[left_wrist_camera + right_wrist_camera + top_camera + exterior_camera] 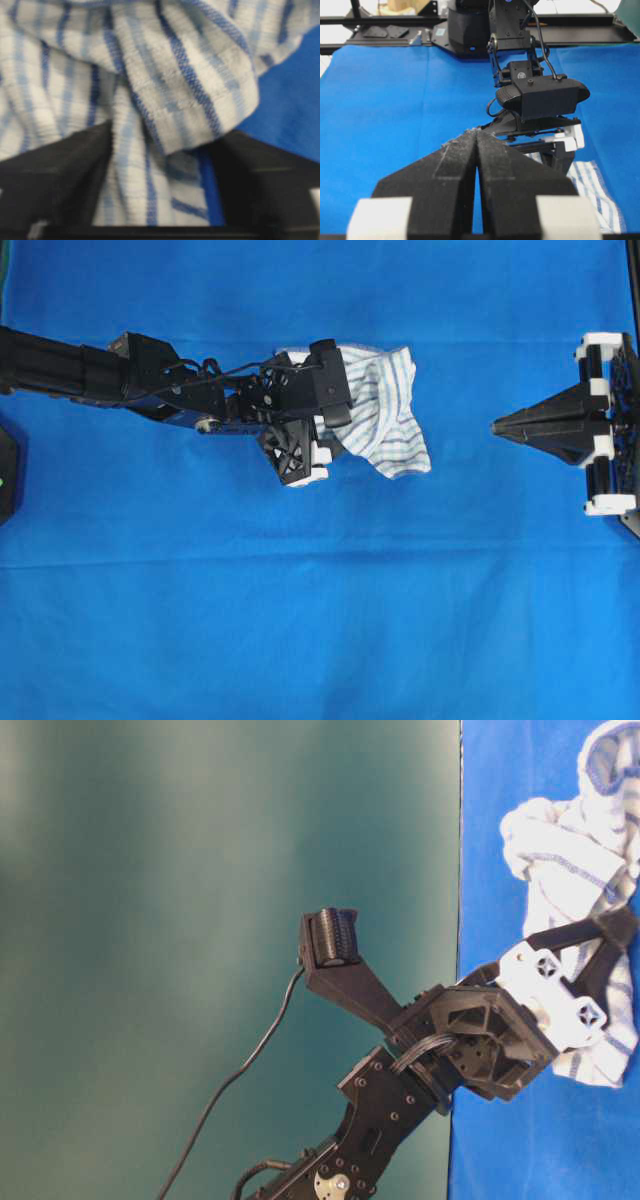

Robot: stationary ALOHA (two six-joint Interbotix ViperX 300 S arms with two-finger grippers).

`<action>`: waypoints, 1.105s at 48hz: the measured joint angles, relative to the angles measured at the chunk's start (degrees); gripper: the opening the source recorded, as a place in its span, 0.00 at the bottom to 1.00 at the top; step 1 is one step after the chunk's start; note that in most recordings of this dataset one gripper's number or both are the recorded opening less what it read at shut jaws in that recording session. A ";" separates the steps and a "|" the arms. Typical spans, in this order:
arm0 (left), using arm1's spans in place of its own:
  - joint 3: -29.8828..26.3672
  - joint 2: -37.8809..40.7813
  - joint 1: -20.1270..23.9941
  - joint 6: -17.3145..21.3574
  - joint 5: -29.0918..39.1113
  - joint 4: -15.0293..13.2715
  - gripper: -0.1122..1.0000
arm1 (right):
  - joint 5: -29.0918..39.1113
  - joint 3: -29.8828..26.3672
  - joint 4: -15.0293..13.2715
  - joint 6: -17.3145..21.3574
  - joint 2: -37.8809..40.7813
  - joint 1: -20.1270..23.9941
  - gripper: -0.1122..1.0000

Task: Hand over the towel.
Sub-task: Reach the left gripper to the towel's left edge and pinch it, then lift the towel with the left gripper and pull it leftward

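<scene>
So this was early on: the left gripper [335, 440] had its half-open jaws around a fold of the towel [385, 410] lying mid-tabletop [300, 620], not clearly clamped, while the right gripper [497, 426] waited far right, jaws closed and empty, handover not started.

The worktop [320, 620] is covered by a plain blue tablecloth [200, 540] with faint fold lines running across it. Directly on the cloth lies the towel [385, 415], white with blue-grey stripes, crumpled in a loose heap a little right of the middle, toward the far side.
</scene>
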 measured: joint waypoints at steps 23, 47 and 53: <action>3.69 -11.16 0.35 1.05 -0.79 0.09 0.16 | 0.00 0.00 -0.09 0.18 0.00 0.00 0.10; 12.22 -39.11 -4.31 0.97 -5.45 0.00 0.16 | -2.81 0.00 0.00 0.18 0.00 0.00 0.10; 14.33 -42.71 -5.89 0.97 -9.05 0.00 0.16 | -3.60 0.00 -0.09 0.09 0.00 0.00 0.10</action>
